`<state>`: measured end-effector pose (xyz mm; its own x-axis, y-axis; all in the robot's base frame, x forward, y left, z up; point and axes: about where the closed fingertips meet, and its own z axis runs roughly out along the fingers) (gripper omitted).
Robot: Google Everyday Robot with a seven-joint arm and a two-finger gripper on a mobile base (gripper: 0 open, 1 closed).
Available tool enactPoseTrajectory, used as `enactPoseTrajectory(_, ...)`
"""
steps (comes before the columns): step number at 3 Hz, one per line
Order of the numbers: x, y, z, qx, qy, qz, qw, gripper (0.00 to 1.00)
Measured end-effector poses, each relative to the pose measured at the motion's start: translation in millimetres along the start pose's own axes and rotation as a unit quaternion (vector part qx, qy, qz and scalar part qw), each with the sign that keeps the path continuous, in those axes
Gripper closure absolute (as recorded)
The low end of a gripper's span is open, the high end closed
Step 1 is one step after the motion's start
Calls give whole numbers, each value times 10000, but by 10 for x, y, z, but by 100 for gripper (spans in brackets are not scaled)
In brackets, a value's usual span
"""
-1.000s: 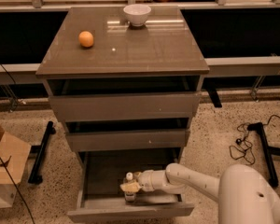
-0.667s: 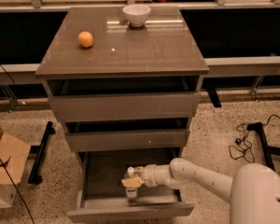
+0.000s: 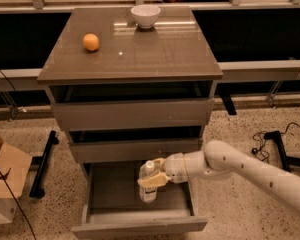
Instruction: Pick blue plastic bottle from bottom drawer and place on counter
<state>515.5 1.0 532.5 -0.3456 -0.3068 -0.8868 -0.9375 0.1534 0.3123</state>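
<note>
The arm (image 3: 250, 171) reaches in from the right, low down, and the gripper (image 3: 153, 171) sits over the open bottom drawer (image 3: 140, 228). Its cream fingers (image 3: 151, 180) are closed around the bottle (image 3: 148, 194), just below the white cap. The bottle is held upright over the drawer, near its middle; it is clear of the drawer floor. Up on the counter (image 3: 140, 54) sit an orange (image 3: 91, 42) at the left and a white bowl (image 3: 145, 15) at the far edge.
</note>
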Motion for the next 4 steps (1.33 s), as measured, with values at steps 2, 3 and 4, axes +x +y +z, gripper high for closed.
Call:
enactPoseTrajectory(2, -2108, 350, -740, 122, 705, -1261, 9894, 100)
enactPoseTrajectory(3, -2947, 504, -978, 414, 737, -1893, 9783, 100)
enactPoseTrajectory(4, -2947, 504, -979, 415, 737, -1894, 9783, 100)
